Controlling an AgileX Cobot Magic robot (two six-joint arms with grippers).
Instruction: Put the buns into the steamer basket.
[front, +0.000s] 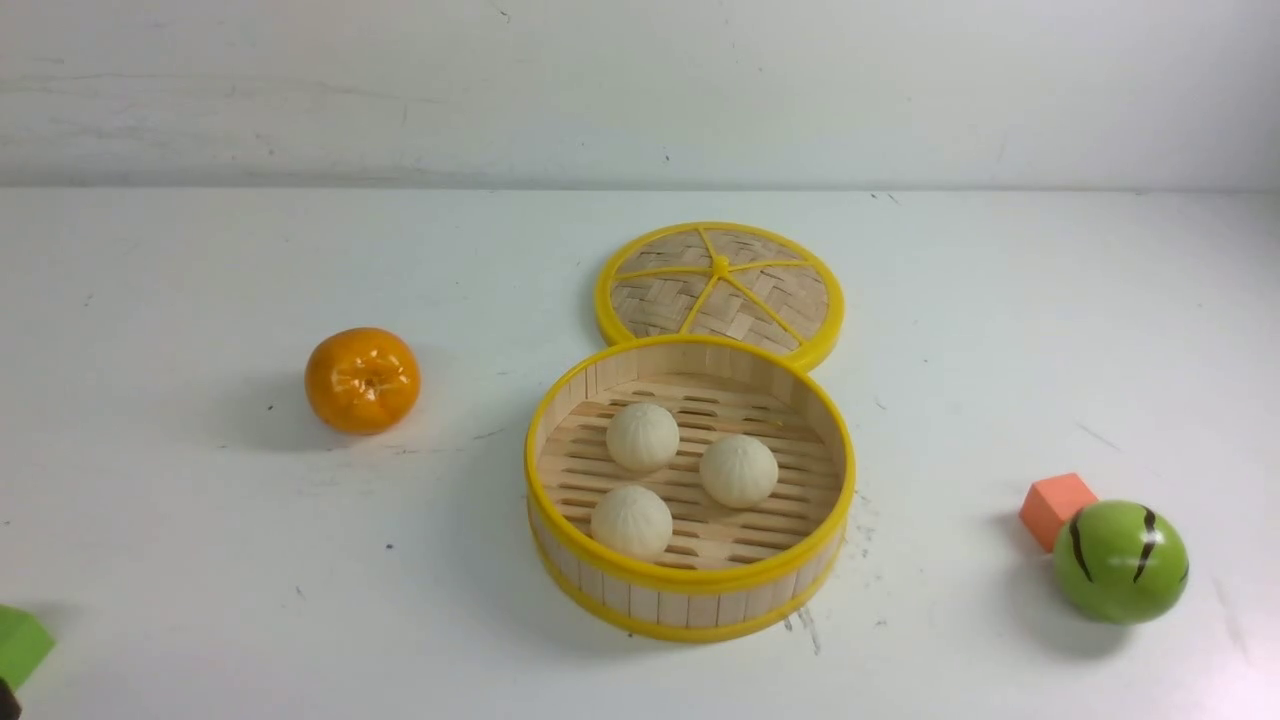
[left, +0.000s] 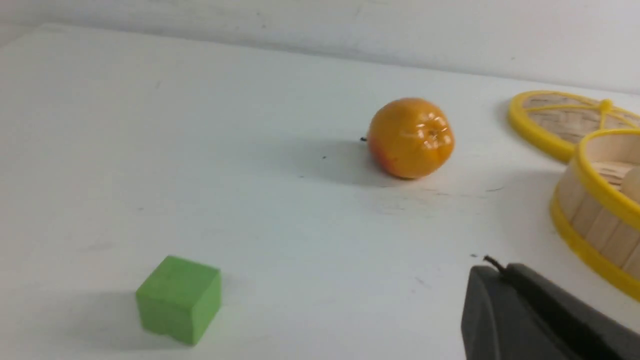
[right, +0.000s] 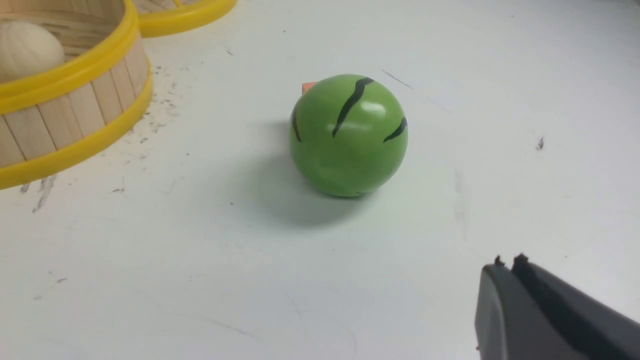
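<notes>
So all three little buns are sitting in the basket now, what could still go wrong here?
Not much, but a few things. The lid lies against the steamer basket; grabbing it carelessly could nudge the basket and roll the buns. The green striped ball sits close to the barely open right gripper, so a careless move might send it rolling. The same may hold for the green cube near the shut left gripper.

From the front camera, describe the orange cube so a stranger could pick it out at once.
Start at the steamer basket in the middle of the table, then look to the robot's right, toward the near edge. The orange cube sits there, right behind the green striped ball. It is the only angular, matte orange thing; the tangerine is round, glossy and far left.
</notes>
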